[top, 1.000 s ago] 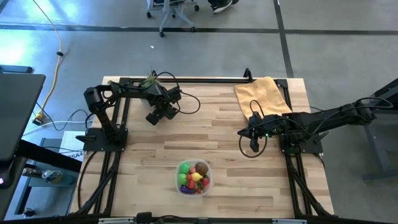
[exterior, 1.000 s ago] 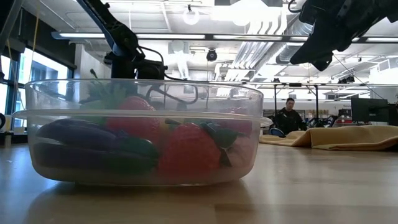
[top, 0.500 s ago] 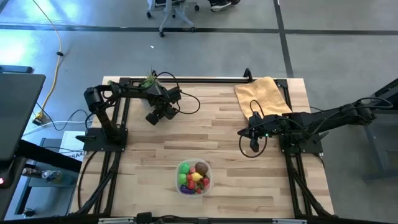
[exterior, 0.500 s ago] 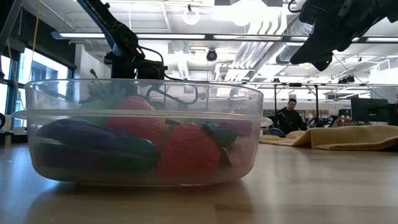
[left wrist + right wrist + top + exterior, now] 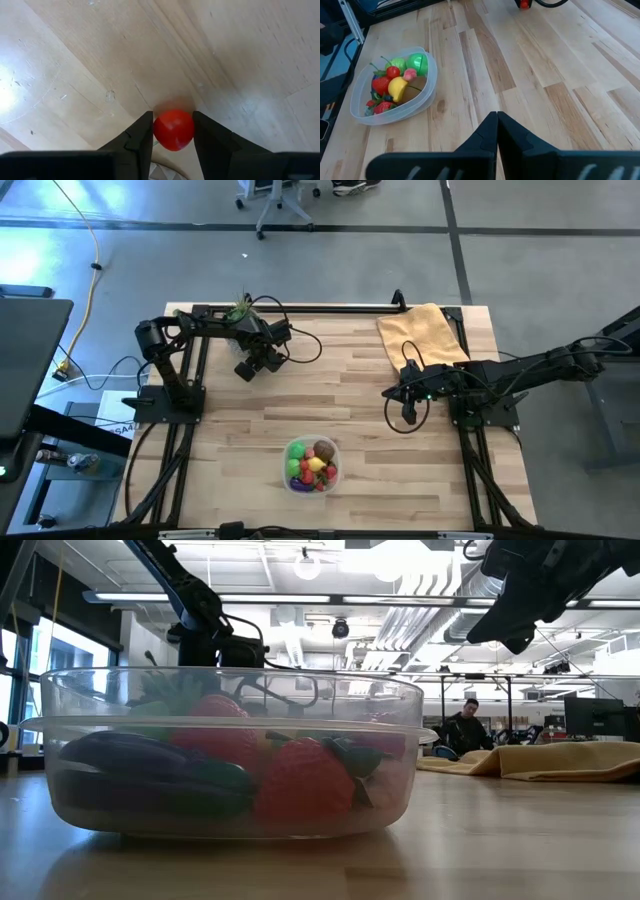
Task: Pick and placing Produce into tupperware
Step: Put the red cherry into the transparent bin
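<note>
The clear tupperware (image 5: 311,465) stands near the table's near edge, full of produce: red strawberries (image 5: 300,785), a purple eggplant (image 5: 130,765), a yellow lemon (image 5: 398,88) and green pieces (image 5: 416,62). My left gripper (image 5: 250,366) is over the far left part of the table, shut on a small round red toy fruit (image 5: 173,129). My right gripper (image 5: 408,414) hovers shut and empty over the right side of the table, seen also in the right wrist view (image 5: 497,122) and high up in the low view (image 5: 515,630). My left gripper pinches the round red toy fruit between its two fingers, one finger (image 5: 141,136) on each side of the fruit's middle (image 5: 159,131). The fingers come from above, pointing down at the table. Whether the fruit's underside touches the wood I cannot tell.
A yellow cloth (image 5: 425,332) lies at the table's far right corner. A green plant (image 5: 240,308) sits at the far edge behind the left arm. Black cables loop beside both arms. Bare wood (image 5: 330,385) lies between the arms and the tub.
</note>
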Robot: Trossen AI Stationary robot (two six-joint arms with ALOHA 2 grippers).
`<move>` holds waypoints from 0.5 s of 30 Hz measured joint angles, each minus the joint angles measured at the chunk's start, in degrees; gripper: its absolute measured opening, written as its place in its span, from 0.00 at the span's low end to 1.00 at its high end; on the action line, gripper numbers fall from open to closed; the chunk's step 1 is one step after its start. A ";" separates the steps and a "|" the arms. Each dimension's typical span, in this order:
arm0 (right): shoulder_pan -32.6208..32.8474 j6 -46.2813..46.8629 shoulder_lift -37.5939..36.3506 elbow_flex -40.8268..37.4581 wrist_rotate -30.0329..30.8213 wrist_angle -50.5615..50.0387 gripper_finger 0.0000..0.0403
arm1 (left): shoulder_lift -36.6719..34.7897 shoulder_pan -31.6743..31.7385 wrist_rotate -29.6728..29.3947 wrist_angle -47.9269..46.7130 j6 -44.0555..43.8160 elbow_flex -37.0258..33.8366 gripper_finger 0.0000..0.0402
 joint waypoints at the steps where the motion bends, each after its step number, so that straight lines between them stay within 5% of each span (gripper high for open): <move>1: -0.01 0.00 0.00 0.00 0.00 0.01 0.00 | 0.00 0.00 0.02 -0.02 0.00 0.00 0.28; 15: 0.00 0.00 0.00 0.00 0.04 0.02 0.00 | -0.49 -0.07 3.22 -1.42 -2.44 0.18 0.28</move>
